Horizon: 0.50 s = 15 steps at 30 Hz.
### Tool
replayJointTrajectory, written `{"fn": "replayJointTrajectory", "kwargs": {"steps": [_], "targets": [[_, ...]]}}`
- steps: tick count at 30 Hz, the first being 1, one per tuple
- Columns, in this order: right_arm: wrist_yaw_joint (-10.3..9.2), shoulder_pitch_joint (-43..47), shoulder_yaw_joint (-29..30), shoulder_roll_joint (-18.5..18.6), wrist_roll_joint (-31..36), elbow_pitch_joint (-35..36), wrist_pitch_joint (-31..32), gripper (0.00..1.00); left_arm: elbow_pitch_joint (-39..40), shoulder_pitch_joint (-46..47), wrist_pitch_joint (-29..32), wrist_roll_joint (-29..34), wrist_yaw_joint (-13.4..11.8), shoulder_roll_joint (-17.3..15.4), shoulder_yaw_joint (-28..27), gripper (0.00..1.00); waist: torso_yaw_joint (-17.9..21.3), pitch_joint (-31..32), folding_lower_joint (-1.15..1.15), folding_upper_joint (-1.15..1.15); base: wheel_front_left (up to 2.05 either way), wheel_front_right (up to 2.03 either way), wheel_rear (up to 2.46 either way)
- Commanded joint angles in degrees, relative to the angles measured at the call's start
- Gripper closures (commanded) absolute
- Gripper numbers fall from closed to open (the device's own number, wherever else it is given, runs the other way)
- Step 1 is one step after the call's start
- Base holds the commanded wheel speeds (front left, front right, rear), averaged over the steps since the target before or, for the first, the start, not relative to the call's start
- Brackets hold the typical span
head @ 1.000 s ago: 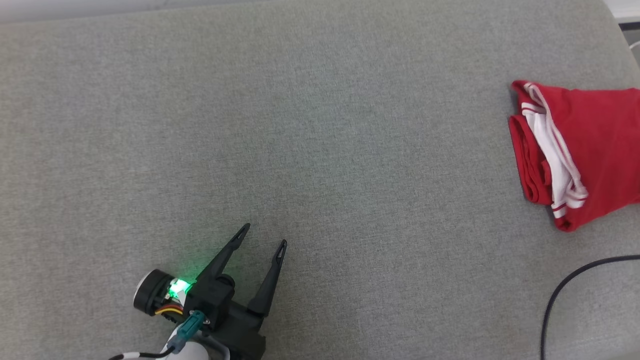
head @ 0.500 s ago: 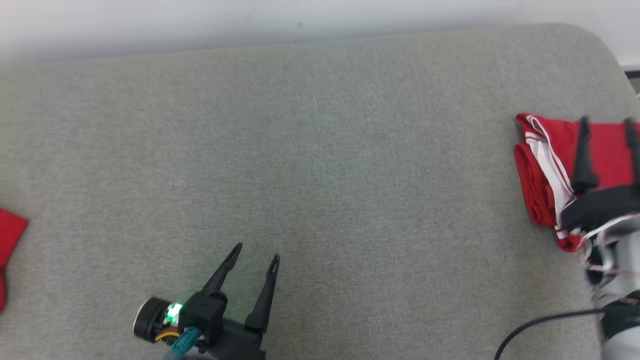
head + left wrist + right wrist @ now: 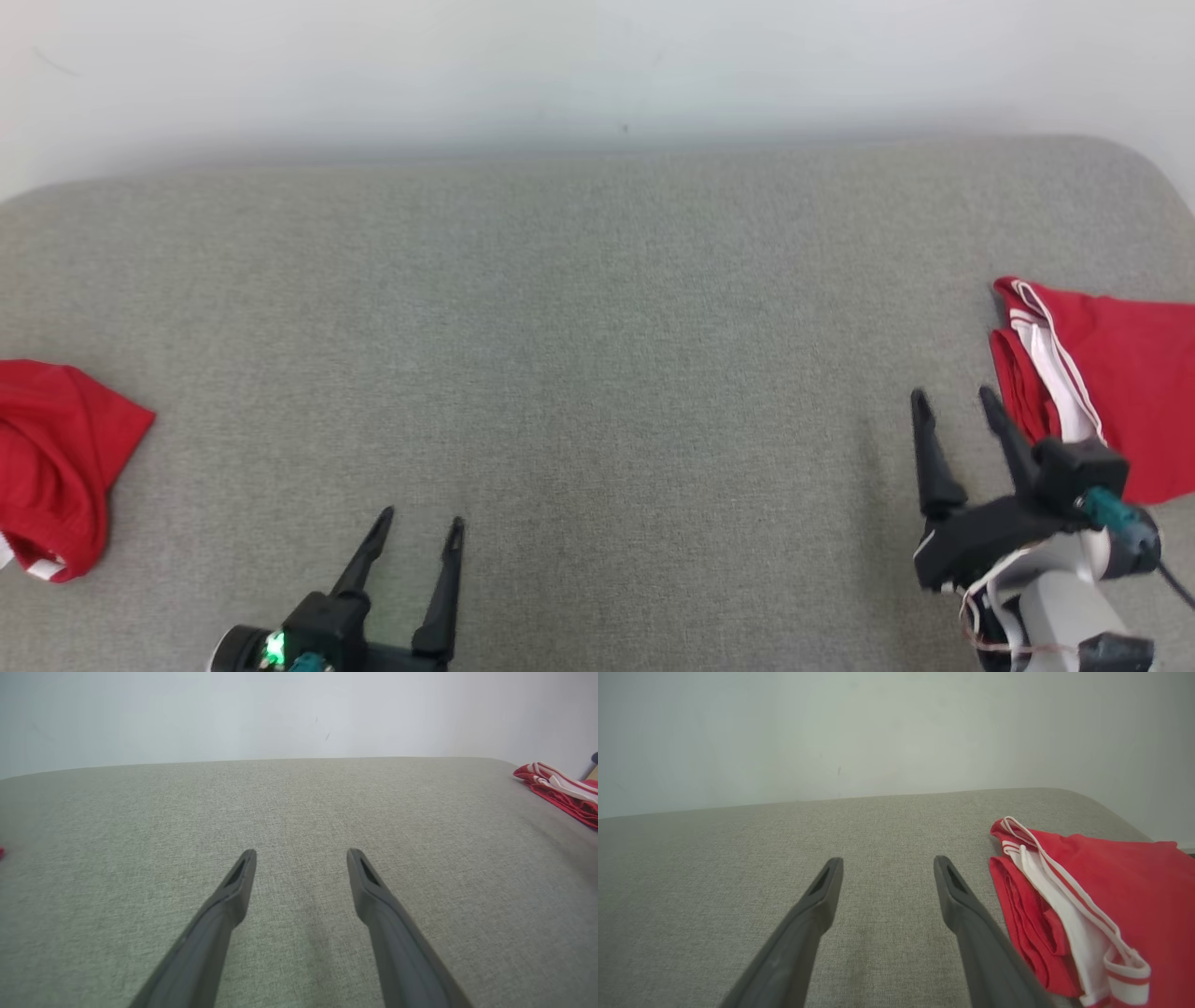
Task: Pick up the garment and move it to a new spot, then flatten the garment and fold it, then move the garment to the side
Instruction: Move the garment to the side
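Nearest to me, at the bottom edge of the head view left of centre, the left pincer (image 3: pixel 420 519) hovers low over the grey fabric-covered counter (image 3: pixel 597 373). Its two dark fingers are spread wide with nothing between them, tips pointing up the frame. A small green light (image 3: pixel 275 649) glows on its base. In its own wrist view only bare grey weave lies between and beyond the fingers.

At the lower right of the head view sits the right pincer (image 3: pixel 953 395), also spread wide and holding nothing. Its fingers lean slightly to the upper left, and a teal connector (image 3: pixel 1106 509) and a pale forearm (image 3: pixel 1064 597) sit behind it. Its right finger ends just beside the folded red garment (image 3: pixel 1120 373). I cannot tell from here whether the two touch, but in the right wrist view the cloth starts just past that finger's outer side.

That folded garment lies flat at the right edge of the frame, running out of the picture. It is red with white striped trim, and the trim and stacked folds show along its left side. It sits near the counter's rounded upper right corner.

At the left edge, about mid-height, a crumpled red garment (image 3: pixel 56 457) lies in a loose heap, well apart from both pincers, with a sliver of white trim at its lower end.

The wide middle of the counter lies between the two garments. Farthest off, along the top of the frame, a pale wall (image 3: pixel 597 65) rises behind the counter's back edge.
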<state>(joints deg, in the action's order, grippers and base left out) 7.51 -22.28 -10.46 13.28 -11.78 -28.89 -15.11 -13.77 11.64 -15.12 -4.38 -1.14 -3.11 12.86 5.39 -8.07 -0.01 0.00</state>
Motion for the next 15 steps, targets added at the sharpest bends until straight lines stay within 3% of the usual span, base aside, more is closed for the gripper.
{"fn": "replayJointTrajectory", "kwargs": {"steps": [1,15], "targets": [[-0.05,1.41,-0.39,-0.28,-0.70,-0.10,0.02,0.00,-0.19,-1.23,-0.03,-0.26,-0.42,0.02,-0.84,0.00,-1.03,1.55,0.01,0.00,0.00,0.00,0.00],[-0.05,8.96,-0.92,-3.03,-1.78,1.70,0.02,0.00,-1.78,-6.47,-0.03,-0.53,-1.55,0.16,-6.70,0.00,-2.50,6.33,0.01,0.00,0.00,0.00,0.00]]}}
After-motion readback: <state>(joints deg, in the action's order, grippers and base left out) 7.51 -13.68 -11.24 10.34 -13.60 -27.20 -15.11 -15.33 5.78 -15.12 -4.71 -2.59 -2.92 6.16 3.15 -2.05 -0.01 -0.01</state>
